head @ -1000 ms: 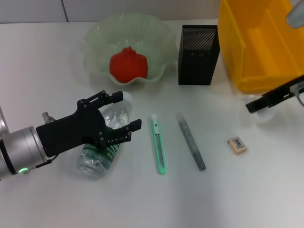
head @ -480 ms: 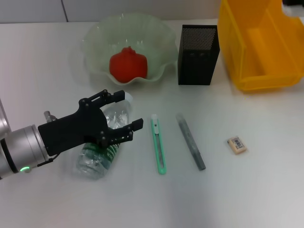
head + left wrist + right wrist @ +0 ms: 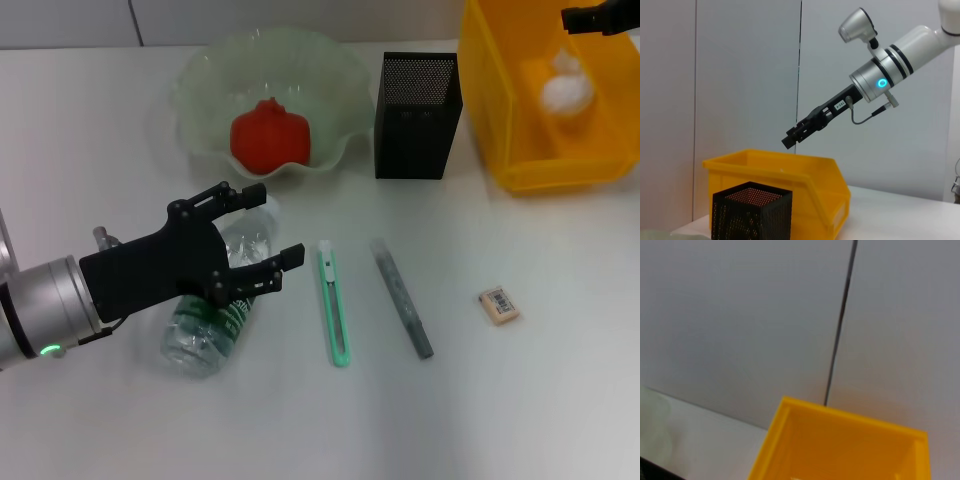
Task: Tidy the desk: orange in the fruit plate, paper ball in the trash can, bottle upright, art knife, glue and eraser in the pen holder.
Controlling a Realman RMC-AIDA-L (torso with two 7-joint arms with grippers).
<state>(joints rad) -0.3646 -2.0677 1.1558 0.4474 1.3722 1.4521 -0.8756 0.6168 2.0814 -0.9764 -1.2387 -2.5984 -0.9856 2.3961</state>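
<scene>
Paper ball point(image 3: 566, 88) now lies in the yellow trash can point(image 3: 520, 150) at far right, right end effector point(image 3: 600, 18) above it, grip unclear; left end effector point(image 3: 268, 238) spread open over the lying bottle point(image 3: 215, 320).

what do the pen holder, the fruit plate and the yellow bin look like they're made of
Pen holder: probably metal mesh, matte black; fine perforations show near its rim. Fruit plate: translucent pale green with a wavy rim, glass or plastic, can't tell which. Yellow bin: looks like moulded plastic, smooth, slightly glossy, opaque walls.
</scene>
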